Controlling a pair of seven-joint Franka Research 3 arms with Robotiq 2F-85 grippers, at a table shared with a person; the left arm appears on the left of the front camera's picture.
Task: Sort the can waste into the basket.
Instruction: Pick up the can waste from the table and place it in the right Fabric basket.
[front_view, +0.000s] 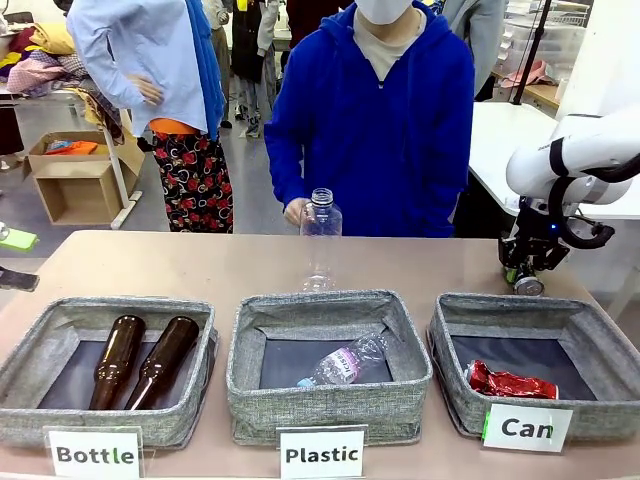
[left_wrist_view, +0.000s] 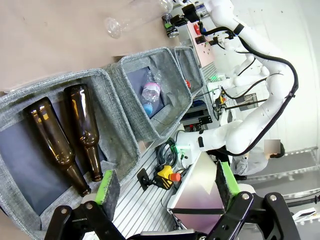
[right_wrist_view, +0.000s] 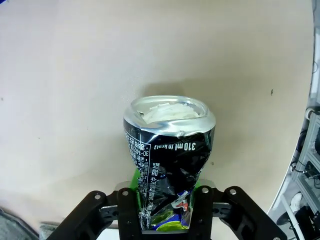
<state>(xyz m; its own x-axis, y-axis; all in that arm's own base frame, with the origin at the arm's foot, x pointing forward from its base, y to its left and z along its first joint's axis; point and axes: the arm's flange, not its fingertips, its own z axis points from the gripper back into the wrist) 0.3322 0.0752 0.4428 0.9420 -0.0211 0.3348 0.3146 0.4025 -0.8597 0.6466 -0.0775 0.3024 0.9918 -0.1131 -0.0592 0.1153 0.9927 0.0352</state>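
- Right pincer (front_view: 527, 272) pinches a crumpled black-and-silver metal drink can (right_wrist_view: 167, 165); its fingers press both sides of the dented body, silver end pointing away from the wrist.
- Can sits low over the tan surface (front_view: 200, 265), just beyond the far rim of the grey woven-fabric basket labelled "Can" (front_view: 455, 315).
- A crushed shiny red can (front_view: 510, 383) already lies inside that basket.
- Left pincer (left_wrist_view: 165, 187) is spread and empty, hanging off the surface edge near the "Bottle" basket.
- Step in hand, as I judge it: carry and drop. Raise the can above the fabric rim first, travel toward the robot's side, centre over the dark base beside the red can, then release.
- Risk: the dented wall could slip.
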